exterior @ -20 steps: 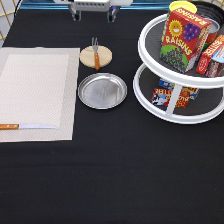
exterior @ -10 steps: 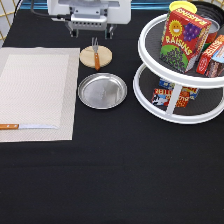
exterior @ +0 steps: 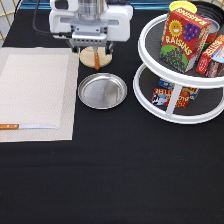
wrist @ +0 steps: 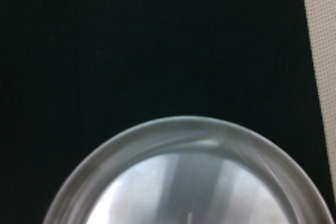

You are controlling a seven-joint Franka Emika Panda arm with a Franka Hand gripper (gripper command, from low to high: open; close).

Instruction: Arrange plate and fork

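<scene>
The shiny silver plate (exterior: 102, 90) lies on the black table just to the right of the placemat in the exterior view. The wrist view shows its rim and centre from close by (wrist: 187, 185). The fork (exterior: 97, 61) lies on the round wooden coaster (exterior: 90, 59) above the plate; only its orange-brown handle shows, and the tines are hidden under the hand. My gripper (exterior: 91, 48) hangs open over the coaster and the fork, holding nothing.
A beige placemat (exterior: 35, 92) fills the exterior view's left, with a wooden-handled knife (exterior: 25, 126) on its lower edge. A white two-tier turntable (exterior: 175, 107) at the right holds a raisins box (exterior: 182, 37) and other packets.
The hand has come in from the exterior view's top and moved down toward the coaster and fork. Plate, fork and knife have not moved.
</scene>
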